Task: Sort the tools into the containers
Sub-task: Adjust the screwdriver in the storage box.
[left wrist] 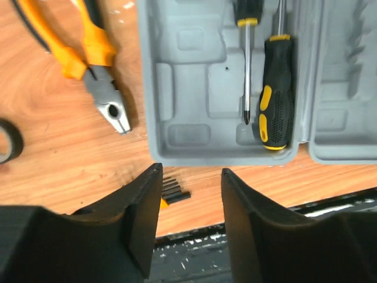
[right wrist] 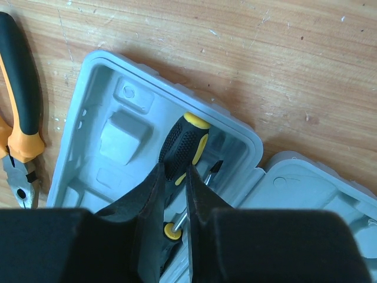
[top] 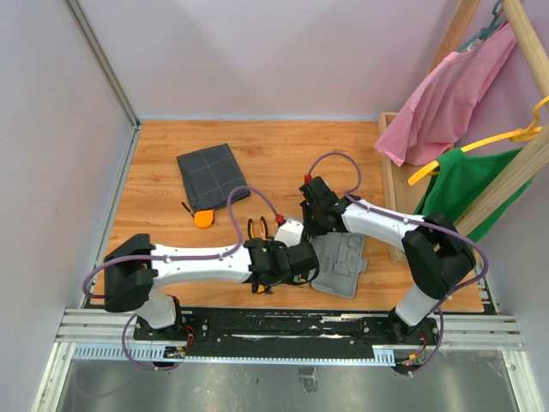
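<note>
The light-grey case [top: 343, 268] lies open near the table's front. Two black-and-yellow screwdrivers lie in it, a thick-handled one [left wrist: 275, 94] and a thin one [left wrist: 247, 71]. My right gripper [right wrist: 175, 174] is low in the case, jaws a narrow gap apart, holding a screwdriver. My left gripper [left wrist: 189, 174] is open and empty, low over the front edge beside the small bit holder [left wrist: 175, 192]. The orange-and-black pliers [left wrist: 88, 59] lie left of the case, also in the right wrist view [right wrist: 20, 130]. The black tape ring [left wrist: 9, 141] lies further left. The dark grey pouch [top: 210, 176] and the round orange piece [top: 204, 218] lie further back.
A wooden rack [top: 390, 184] with pink [top: 446, 99] and green [top: 467, 184] garments on hangers stands at the right. Grey walls close the back and left. A black metal rail [top: 292, 322] runs along the near edge. A small dark piece [top: 185, 207] lies by the pouch.
</note>
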{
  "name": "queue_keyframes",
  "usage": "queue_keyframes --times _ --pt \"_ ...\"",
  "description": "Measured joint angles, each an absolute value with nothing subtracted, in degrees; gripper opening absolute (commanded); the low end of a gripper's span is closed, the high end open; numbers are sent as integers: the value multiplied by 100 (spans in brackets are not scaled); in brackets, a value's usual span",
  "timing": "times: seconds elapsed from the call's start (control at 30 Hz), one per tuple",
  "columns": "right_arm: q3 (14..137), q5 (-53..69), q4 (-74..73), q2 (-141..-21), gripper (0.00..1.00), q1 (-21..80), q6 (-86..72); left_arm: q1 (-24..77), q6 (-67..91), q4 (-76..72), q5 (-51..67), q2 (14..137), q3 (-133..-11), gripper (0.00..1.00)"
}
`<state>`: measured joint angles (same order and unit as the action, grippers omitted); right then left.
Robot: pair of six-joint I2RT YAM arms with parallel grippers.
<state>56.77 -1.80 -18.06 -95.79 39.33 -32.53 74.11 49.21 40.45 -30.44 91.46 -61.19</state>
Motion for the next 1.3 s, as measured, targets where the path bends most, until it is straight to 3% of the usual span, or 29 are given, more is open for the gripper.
queue_keyframes --times 0.07,0.37,0.67,0.9,1.3 --pt "5699 -183 -1789 -9535 16 3935 -3229 7402 4974 4130 -3212 8794 -6117 66" --pt "5743 -93 -1763 -9461 20 3935 -2718 6593 4805 2899 -3422 6514 -5135 99" --pt "6132 -67 -2075 -9623 23 3929 -1658 6029 4753 2556 -3297 5966 -4733 99" --pt "6326 -10 -2226 -9437 39 3922 -1437 5992 4823 2576 -3293 6180 -4689 99" --pt "5295 198 -2265 -8278 42 3940 -1634 5975 4882 2259 -3229 5986 -4047 99"
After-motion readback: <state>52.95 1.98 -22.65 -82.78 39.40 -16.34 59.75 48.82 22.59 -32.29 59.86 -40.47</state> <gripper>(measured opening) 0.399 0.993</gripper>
